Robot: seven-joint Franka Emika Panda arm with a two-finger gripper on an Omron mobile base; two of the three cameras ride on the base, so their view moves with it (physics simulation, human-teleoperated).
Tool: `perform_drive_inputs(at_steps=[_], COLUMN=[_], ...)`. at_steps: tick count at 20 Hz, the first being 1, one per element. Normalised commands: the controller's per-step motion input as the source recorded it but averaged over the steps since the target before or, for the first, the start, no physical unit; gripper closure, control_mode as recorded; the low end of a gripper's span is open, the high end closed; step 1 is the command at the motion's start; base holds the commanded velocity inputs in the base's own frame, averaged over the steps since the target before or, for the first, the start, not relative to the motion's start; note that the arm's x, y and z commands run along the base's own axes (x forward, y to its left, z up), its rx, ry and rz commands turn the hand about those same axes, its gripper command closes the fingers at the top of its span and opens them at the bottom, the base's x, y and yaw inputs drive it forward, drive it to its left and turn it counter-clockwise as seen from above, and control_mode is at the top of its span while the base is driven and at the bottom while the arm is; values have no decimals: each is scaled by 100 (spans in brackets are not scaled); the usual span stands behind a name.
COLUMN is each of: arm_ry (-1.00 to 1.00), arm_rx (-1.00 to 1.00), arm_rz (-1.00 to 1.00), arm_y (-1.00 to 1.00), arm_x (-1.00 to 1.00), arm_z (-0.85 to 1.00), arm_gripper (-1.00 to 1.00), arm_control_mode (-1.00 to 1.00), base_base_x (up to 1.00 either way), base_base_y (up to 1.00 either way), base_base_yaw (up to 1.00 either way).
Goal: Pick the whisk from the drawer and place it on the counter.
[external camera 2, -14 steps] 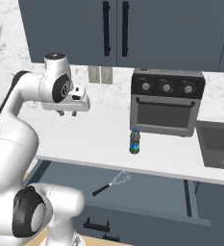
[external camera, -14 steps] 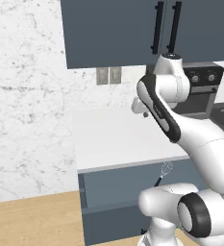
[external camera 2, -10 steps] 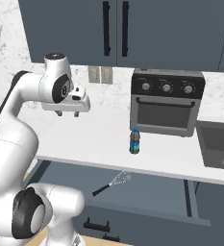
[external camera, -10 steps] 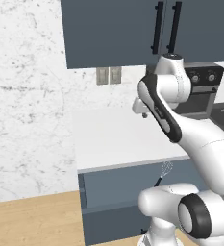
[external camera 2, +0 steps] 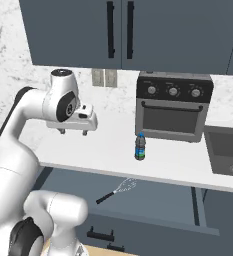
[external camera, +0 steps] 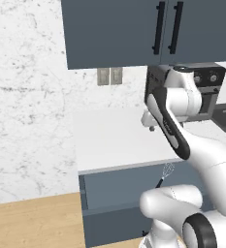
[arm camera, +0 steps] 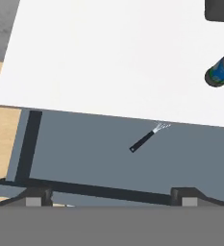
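Looking down from the hand view, we see the whisk (arm camera: 148,136) lying flat on the floor of the open drawer (arm camera: 84,153), its wire head pointing toward the worktop (arm camera: 108,53) edge and its dark handle angled away from it. In the right base view the whisk (external camera 2: 116,190) rests alone in the drawer (external camera 2: 153,210), just below the worktop's (external camera 2: 178,167) pale front edge. Our tool (external camera 2: 74,131) hangs high above the worktop, well apart from the whisk, and it grips nothing; its two dark tips at the bottom of the hand view stand far apart, so the jaws are spread wide. A small blue bottle (external camera 2: 140,147) stands upright on the worktop near the front edge, in front of a black toaster oven (external camera 2: 174,106). In the left base view the whisk (external camera: 165,174) shows partly past our arm, under the worktop (external camera: 114,140) edge, with the tool (external camera: 152,127) above the slab.
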Motion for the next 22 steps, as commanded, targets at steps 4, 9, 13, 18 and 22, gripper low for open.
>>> perform_drive_inputs(at_steps=[4,9,13,18,22], arm_ry=[0,0,0,0,0], arm_rx=[-1,-5,0,0,0], arm_rz=[0,0,0,0,0], arm_y=[0,7,0,0,0], arm_x=[-8,-1,0,0,0], arm_z=[-59,-78,0,0,0], arm_gripper=[-100,-100,-100,-100,-100], arm_control_mode=[-100,-100,100,100,100], base_base_x=[0,0,-3,-22,-44], base_base_y=[0,0,1,-8,-35], base_base_yaw=[0,0,0,0,-3])
